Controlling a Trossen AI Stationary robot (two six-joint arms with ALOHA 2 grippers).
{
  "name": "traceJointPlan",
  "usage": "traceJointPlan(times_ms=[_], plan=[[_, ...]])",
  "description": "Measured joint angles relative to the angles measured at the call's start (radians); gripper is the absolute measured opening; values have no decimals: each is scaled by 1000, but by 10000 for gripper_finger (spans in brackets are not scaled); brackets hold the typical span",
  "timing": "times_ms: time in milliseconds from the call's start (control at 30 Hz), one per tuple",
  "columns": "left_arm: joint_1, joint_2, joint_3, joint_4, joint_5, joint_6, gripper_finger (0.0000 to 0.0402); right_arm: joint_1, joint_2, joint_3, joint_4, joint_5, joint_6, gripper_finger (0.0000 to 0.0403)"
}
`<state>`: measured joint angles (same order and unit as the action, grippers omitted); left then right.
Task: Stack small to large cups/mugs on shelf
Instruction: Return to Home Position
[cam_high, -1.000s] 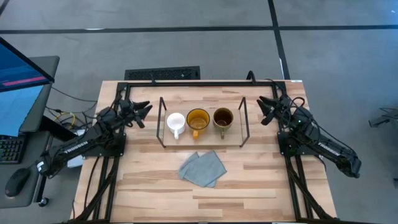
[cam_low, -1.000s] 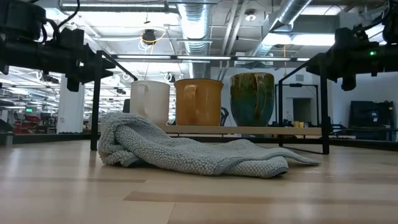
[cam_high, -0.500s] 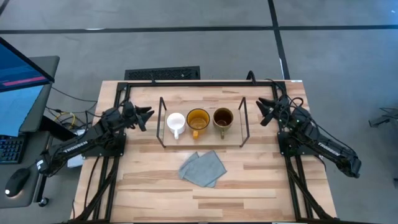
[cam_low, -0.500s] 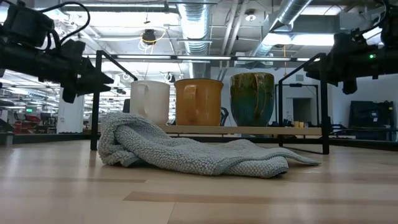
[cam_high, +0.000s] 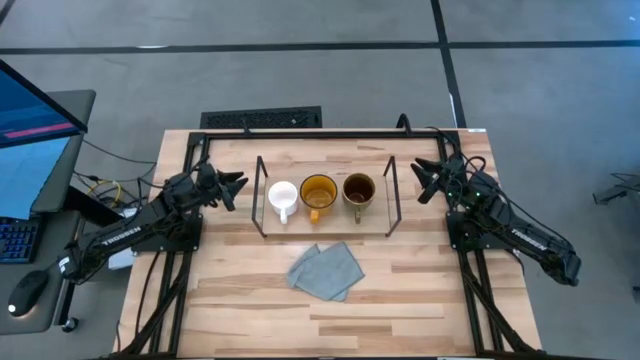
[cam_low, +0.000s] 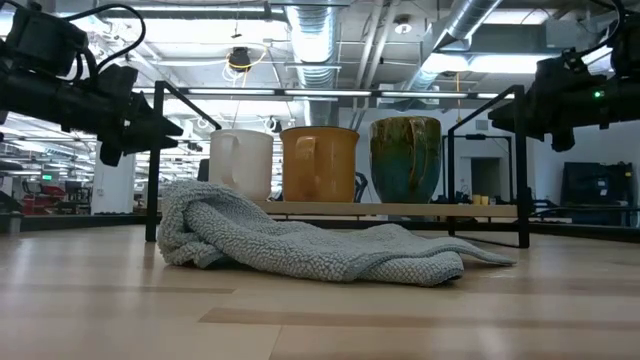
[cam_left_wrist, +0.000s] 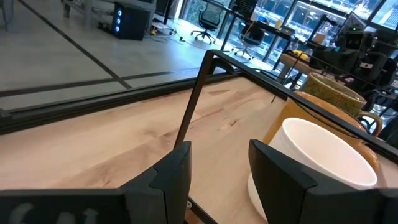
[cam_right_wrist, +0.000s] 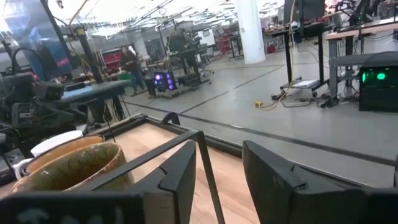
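Three mugs stand in a row on the low light-wood shelf (cam_high: 325, 222) with black wire ends: a small white mug (cam_high: 282, 196) at the left, a yellow-amber mug (cam_high: 318, 192) in the middle, an olive-brown mug (cam_high: 359, 190) at the right. They show likewise in the low view: the white mug (cam_low: 241, 163), the amber mug (cam_low: 320, 163), the olive mug (cam_low: 406, 158). My left gripper (cam_high: 237, 187) is open and empty, just left of the shelf's left wire end. My right gripper (cam_high: 421, 180) is open and empty, just right of the shelf's right end.
A grey-blue cloth (cam_high: 325, 270) lies crumpled on the table in front of the shelf, also in the low view (cam_low: 300, 245). A black frame (cam_high: 330, 133) runs along the table's far edge. A monitor and keyboard stand off the table's left side.
My left gripper has gone a little toward the table's near edge and tipped downward, staying open beside the shelf's left end. The mugs and cloth have kept still.
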<state>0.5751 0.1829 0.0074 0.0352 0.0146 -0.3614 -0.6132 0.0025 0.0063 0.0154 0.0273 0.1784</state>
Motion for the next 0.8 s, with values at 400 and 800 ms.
traceJointPlan(times_ms=[400,800], plan=[[0,0,-1,-1,0,20,151,0,3,0,0,0,-3,154],[0,0,-1,-1,0,40,151,0,3,0,0,-1,-3,154]])
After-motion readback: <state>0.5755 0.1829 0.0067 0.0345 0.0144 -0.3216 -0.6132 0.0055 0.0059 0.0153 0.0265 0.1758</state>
